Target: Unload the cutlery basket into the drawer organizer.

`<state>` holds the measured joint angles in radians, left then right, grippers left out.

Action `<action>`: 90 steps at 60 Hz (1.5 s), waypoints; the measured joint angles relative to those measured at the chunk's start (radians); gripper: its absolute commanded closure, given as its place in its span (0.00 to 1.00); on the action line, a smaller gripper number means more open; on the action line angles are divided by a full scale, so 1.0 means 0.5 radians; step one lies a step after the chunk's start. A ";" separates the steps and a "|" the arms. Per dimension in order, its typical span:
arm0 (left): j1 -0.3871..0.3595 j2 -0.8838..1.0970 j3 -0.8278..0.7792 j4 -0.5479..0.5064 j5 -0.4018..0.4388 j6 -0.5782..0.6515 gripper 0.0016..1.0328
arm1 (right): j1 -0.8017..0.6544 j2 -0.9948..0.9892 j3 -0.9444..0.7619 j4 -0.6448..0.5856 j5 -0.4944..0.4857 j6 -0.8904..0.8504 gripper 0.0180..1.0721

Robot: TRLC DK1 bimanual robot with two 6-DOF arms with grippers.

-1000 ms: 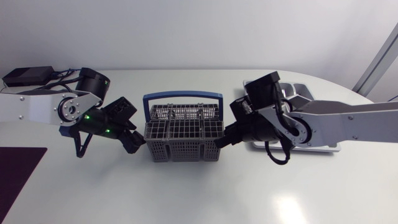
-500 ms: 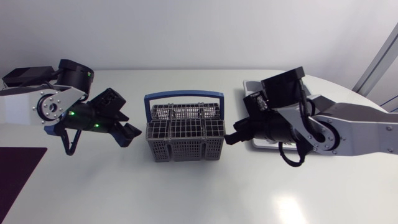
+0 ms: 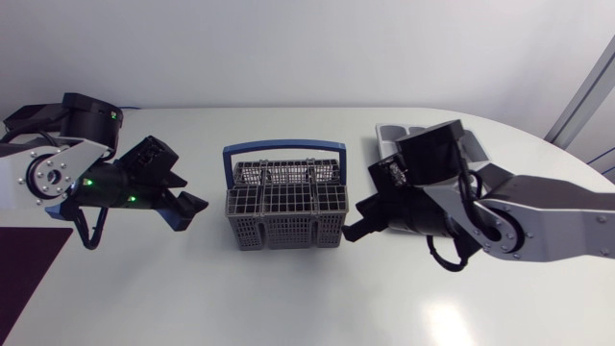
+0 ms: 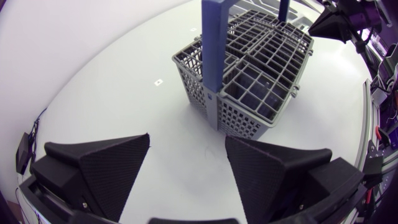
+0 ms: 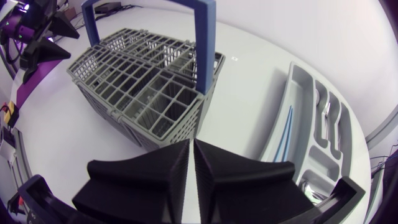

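Observation:
The grey cutlery basket (image 3: 283, 213) with a blue handle (image 3: 283, 149) stands upright mid-table; no cutlery shows in its compartments (image 4: 255, 78). My left gripper (image 3: 192, 206) hovers open a short way off its left side, nothing between the fingers (image 4: 186, 138). My right gripper (image 3: 353, 232) is shut and empty, just off the basket's right end (image 5: 190, 144). The grey drawer organizer (image 3: 388, 132) lies at the back right, mostly hidden under my right arm. In the right wrist view the organizer (image 5: 297, 90) holds some cutlery, among it a blue-handled piece (image 5: 286, 132).
A dark purple mat (image 3: 27, 274) lies at the table's front left corner. White tabletop (image 3: 288, 298) stretches in front of the basket. My right gripper (image 4: 328, 23) shows beyond the basket in the left wrist view.
Both grippers were against the basket's ends. The left has pulled away to the left, and the right has backed off to the right. The basket has not moved.

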<state>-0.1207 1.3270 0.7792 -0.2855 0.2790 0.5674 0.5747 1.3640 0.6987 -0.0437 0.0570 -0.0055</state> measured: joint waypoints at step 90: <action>0.028 -0.248 -0.116 -0.040 -0.001 0.000 0.05 | 0.068 -0.001 -0.005 0.034 0.115 -0.045 0.82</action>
<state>-0.1066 1.2030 0.7212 -0.3054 0.2787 0.5674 0.6086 1.3636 0.6964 -0.0269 0.1146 -0.0280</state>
